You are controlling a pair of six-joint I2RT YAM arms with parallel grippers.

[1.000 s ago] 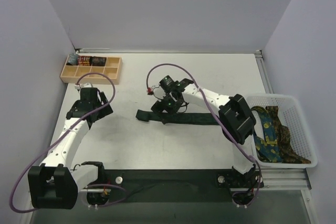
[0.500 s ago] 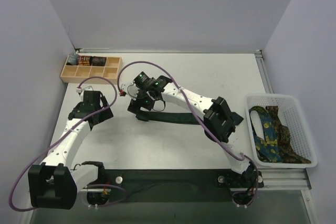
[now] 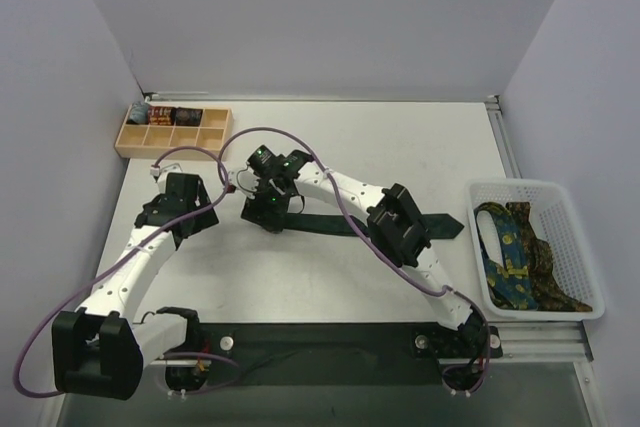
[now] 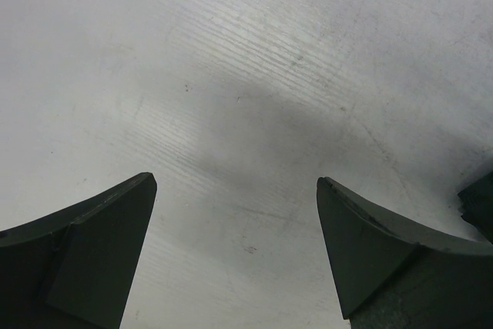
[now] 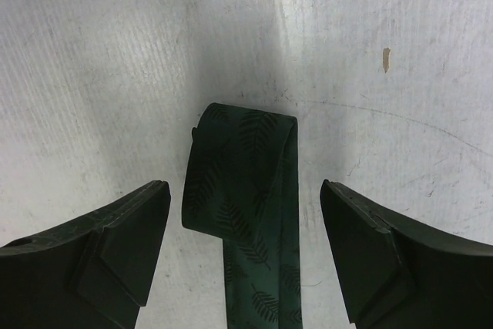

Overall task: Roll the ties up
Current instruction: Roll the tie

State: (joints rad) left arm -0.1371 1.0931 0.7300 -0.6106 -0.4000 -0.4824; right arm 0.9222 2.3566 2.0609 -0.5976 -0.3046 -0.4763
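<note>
Straddling the green tie (image 5: 245, 267) end, right gripper (image 5: 243, 186) apart, we judge to start rolling; left gripper (image 4: 235, 182), nine o'clock, apart, empty.

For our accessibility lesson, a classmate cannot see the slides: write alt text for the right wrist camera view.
A dark green, leaf-patterned tie lies on the white table, its far end folded over on itself. The right gripper is open, with one dark finger on either side of the tie and neither touching it.
</note>
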